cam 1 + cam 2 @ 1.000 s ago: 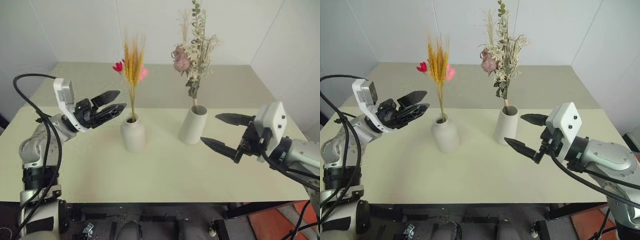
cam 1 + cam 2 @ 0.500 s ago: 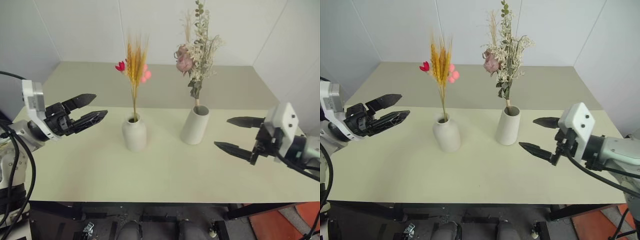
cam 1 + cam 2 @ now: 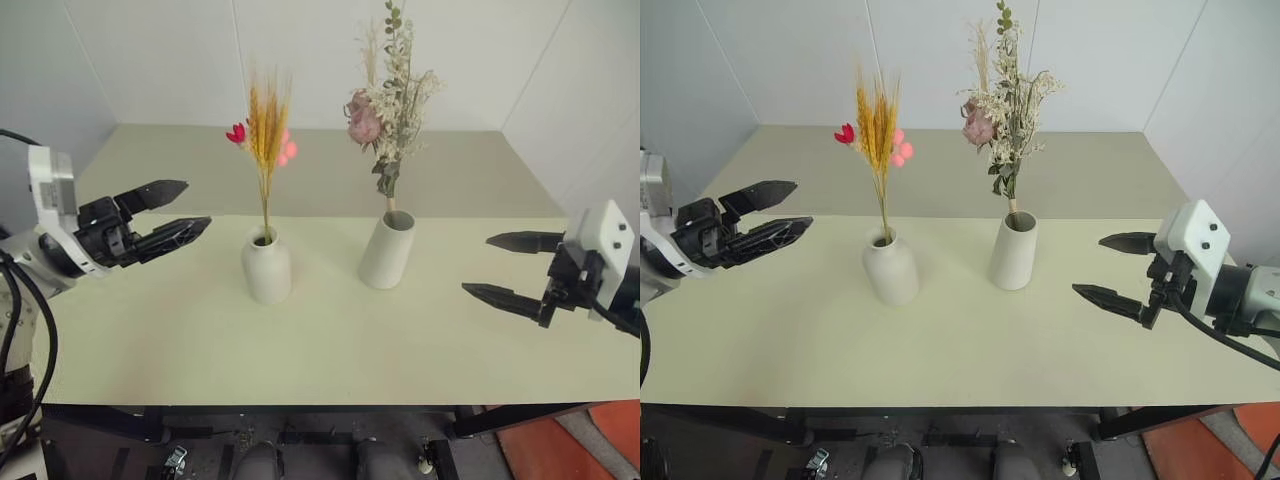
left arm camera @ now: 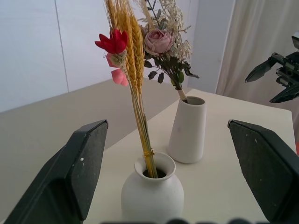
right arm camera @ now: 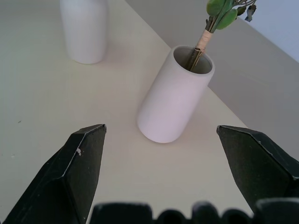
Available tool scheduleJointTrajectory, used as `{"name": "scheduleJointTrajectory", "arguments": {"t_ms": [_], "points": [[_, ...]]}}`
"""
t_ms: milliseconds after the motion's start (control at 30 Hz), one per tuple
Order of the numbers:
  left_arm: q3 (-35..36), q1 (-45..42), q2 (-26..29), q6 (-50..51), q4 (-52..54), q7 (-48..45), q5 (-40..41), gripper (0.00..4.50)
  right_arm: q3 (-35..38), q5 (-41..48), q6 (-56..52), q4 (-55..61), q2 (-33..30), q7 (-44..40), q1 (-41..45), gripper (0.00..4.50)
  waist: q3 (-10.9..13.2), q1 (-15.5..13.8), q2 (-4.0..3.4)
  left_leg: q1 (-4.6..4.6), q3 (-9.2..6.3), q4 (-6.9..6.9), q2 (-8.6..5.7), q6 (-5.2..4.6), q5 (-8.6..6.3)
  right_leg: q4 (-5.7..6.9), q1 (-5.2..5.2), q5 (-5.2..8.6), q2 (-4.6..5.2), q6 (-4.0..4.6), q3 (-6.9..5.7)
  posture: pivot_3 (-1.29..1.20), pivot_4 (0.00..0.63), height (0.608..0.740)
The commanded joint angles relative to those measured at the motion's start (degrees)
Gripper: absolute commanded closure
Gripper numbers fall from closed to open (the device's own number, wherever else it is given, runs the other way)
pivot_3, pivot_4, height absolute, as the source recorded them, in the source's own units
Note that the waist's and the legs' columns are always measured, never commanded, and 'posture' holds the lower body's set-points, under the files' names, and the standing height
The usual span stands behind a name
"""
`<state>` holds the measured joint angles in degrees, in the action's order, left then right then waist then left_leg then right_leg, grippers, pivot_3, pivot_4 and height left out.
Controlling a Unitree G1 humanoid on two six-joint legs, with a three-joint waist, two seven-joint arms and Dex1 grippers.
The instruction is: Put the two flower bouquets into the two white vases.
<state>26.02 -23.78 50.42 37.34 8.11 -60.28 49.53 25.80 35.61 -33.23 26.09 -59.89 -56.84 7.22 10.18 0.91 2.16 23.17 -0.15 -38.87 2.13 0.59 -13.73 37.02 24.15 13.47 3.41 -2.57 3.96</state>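
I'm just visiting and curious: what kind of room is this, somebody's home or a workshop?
Probably a test room, not a home: a bare pale table in a corner of plain white walls, holding just two white vases of dried flowers.

The bottle-shaped vase (image 4: 152, 195) and the cylinder vase (image 5: 174, 95) just beside it look like matt white ceramic, smooth and unglazed. The table (image 3: 330, 350) under them is a smooth, matt pale cream surface. The wheat bundle (image 4: 130, 56) looks dry and straw-like; the rose bunch (image 4: 163, 51) papery. The gripper fingers (image 4: 74, 172) are matt black plastic, faintly speckled.
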Motion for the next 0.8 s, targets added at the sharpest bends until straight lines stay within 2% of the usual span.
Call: {"name": "scheduleJointTrajectory", "arguments": {"t_ms": [33, 300, 467, 600, 800], "points": [[1.34, -0.94, 2.55, -0.52, 0.07, -1.09, 0.09, 0.02, -0.28, -0.1, 1.58, 1.3, 0.76, 0.85, 1.06, 0.0, 0.0, 0.03, 0.0, 0.01, 0.0, 0.0, 0.0, 0.0, 0.0, 0.0, 0.0, 0.0, 0.0, 0.0, 0.0, 0.0, 0.15, 0.74], [4.06, 3.62, 4.17, 0.87, 3.19, -0.3, 1.29, 0.02, -2.76, -2.14, 2.75, 0.17, 1.01, 0.45, 1.18, 0.0, 0.0, 0.09, 0.0, 0.01, 0.03, 0.02, 0.01, 0.0, 0.0, -0.01, 0.03, 0.0, 0.01, 0.0, 0.02, 0.0, 0.15, 0.74], [3.48, 3.14, 4.68, 0.09, 2.55, 1.76, -0.38, 0.02, -2.51, -1.84, 2.55, 0.89, 0.98, 0.31, 1.41, 0.0, 0.0, -0.1, 0.0, -0.02, 0.03, 0.01, 0.01, 0.0, 0.0, 0.01, 0.0, 0.0, 0.0, 0.0, 0.01, 0.0, 0.15, 0.74], [4.33, 2.93, 5.69, 0.0, 3.08, 1.97, 0.02, 0.02, -5.28, -2.5, 3.93, -1.85, 1.28, -0.31, 4.46, 0.0, 0.0, -0.03, 0.0, 0.0, 0.03, 0.01, 0.02, 0.0, 0.0, -0.01, 0.01, 0.0, 0.0, 0.0, 0.01, 0.0, 0.15, 0.74], [8.19, 7.5, 6.64, 1.0, 6.08, 2.02, 1.16, 0.02, -9.03, -4.76, 5.93, -5.21, 0.79, -2.31, 6.8, 0.0, 0.0, 0.27, 0.0, 0.0, 0.07, 0.05, 0.04, 0.0, 0.0, -0.01, 0.07, 0.01, -0.01, 0.02, 0.03, 0.0, 0.15, 0.74]]}}
